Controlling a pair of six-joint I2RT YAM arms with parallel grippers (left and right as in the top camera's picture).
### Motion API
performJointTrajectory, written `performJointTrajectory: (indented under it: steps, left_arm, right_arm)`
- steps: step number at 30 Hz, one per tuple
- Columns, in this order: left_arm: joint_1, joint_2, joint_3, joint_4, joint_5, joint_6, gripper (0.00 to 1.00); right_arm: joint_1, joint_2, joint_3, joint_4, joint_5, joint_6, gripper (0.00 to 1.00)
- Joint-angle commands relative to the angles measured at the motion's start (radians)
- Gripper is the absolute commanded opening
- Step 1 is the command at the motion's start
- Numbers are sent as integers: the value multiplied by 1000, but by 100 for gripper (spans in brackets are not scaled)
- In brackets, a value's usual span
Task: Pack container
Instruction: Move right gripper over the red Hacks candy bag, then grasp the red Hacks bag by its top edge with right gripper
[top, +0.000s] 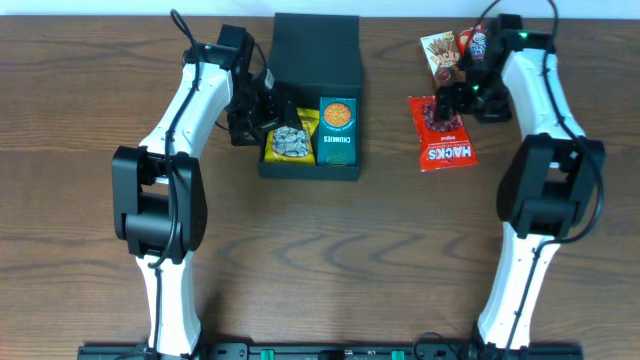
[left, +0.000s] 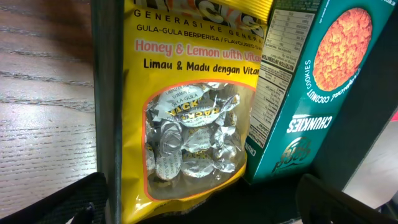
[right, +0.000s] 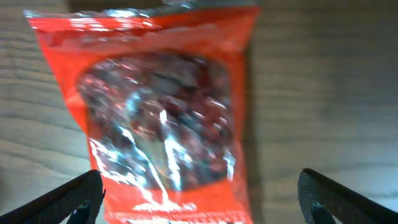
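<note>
The dark container (top: 312, 62) stands at the back middle with its flap lid raised. Inside lie a yellow candy packet (top: 291, 140) and a teal cookie packet (top: 338, 130). The left wrist view shows the yellow packet (left: 186, 124) and the teal packet (left: 311, 93) close up. My left gripper (top: 268, 112) is open, its fingers spread either side of the yellow packet's end at the container's left wall (left: 106, 93). A red Hacks packet (top: 441, 133) lies on the table to the right. My right gripper (top: 450, 100) is open just above it, fingers wide of the red packet (right: 161, 124).
A brown biscuit-stick packet (top: 440, 52) and a small red round packet (top: 473, 42) lie at the back right, beside the right arm. The wooden table (top: 330, 260) spreads out in front of the container.
</note>
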Motion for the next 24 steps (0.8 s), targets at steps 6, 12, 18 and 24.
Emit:
performJointTrajectory:
  steps: [6, 12, 18, 24]
  left_arm:
    - [-3, 13, 1, -5, 25, -5, 98]
    - [-3, 13, 1, -9, 26, -5, 98]
    - [-3, 13, 1, -12, 25, -5, 98]
    - [-2, 13, 1, -11, 25, -4, 98]
  right_arm:
    - [120, 24, -27, 46, 204, 0, 99]
    - [142, 51, -28, 51, 314, 70, 99]
    - [122, 55, -28, 61, 306, 85, 99]
    - [105, 55, -29, 67, 198, 84, 99]
